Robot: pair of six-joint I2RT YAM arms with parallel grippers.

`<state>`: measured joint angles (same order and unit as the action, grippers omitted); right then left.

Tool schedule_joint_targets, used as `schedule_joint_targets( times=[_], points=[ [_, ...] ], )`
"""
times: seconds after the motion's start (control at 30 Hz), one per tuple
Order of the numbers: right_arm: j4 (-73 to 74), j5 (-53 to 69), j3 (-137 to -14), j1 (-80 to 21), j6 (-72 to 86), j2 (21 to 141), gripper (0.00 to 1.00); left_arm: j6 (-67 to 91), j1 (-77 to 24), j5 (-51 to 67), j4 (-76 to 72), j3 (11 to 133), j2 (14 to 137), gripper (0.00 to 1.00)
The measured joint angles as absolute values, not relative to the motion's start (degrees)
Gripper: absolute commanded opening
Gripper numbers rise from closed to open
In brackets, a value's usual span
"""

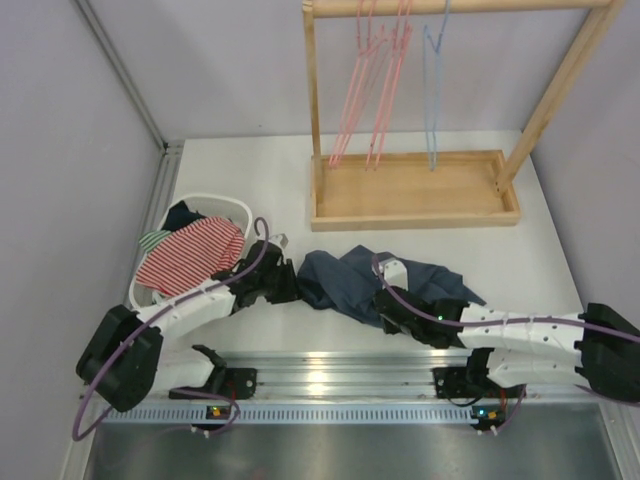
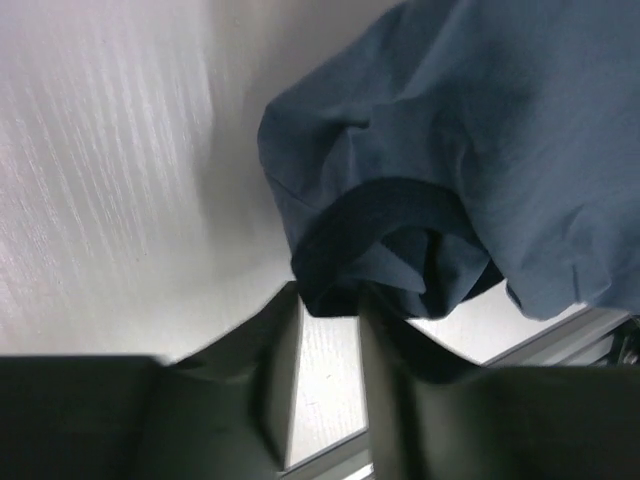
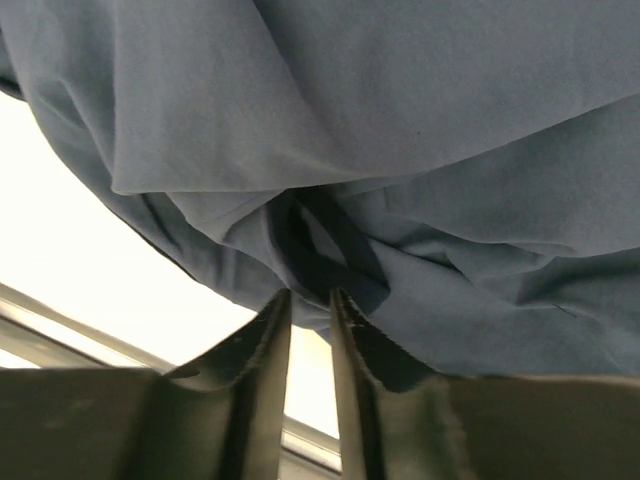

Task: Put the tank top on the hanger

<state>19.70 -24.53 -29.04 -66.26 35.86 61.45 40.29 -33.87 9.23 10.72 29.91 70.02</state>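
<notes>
Tank top (image 1: 345,278) lies bunched: left gripper (image 2: 328,300) pinches its 9-o'clock hem, right gripper (image 3: 310,298) its 6-o'clock fold; rack base stands close toward 12.

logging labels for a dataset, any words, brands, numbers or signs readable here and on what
No readable text in any view.
tank top: crumpled, only plain blue cloth shows; no print or tag visible.
wooden rack, hanger, pink hangers, basket: no lettering seen.
arm bases: small lit dots only, no characters.
</notes>
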Motion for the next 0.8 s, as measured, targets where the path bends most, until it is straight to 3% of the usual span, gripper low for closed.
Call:
schedule_joint_targets(
  times=[0.03, 0.07, 0.17, 0.43, 0.5, 0.53, 0.63, 0.8],
  points=[
    [19.7, -24.7, -29.0, -66.3, 35.8, 61.9, 0.13, 40.1, -33.9, 8.7, 10.5, 30.3, 70.4, 0.05],
    [19.7, -24.9, -29.1, -66.3, 35.6, 62.2, 0.1, 40.1, -33.9, 8.2, 10.5, 30.8, 70.9, 0.0],
    [20.9, -25.5, -30.5, -66.3, 35.6, 62.9, 0.0, 39.0, -33.9, 7.0, 11.0, 32.9, 72.6, 0.0],
    [29.5, -29.1, -41.5, -66.3, 33.9, 56.5, 0.0, 36.4, -34.3, 3.7, 24.7, 44.1, 68.0, 0.0],
    [32.7, -30.4, -47.0, -66.3, 32.9, 52.7, 0.07, 34.9, -34.4, 2.2, 30.5, 50.2, 65.7, 0.0],
    [33.6, -30.9, -50.0, -66.3, 32.2, 51.4, 0.16, 33.9, -34.4, 1.2, 33.2, 54.0, 64.5, 0.0],
    [33.9, -31.0, -56.6, -66.3, 30.4, 49.7, 0.24, 31.0, -34.4, -1.0, 38.7, 63.7, 62.4, 0.0],
    [29.2, -28.3, -47.0, -67.0, 31.1, 52.4, 0.28, 29.0, -34.4, -1.0, 40.4, 64.9, 60.4, 0.0]
  ],
)
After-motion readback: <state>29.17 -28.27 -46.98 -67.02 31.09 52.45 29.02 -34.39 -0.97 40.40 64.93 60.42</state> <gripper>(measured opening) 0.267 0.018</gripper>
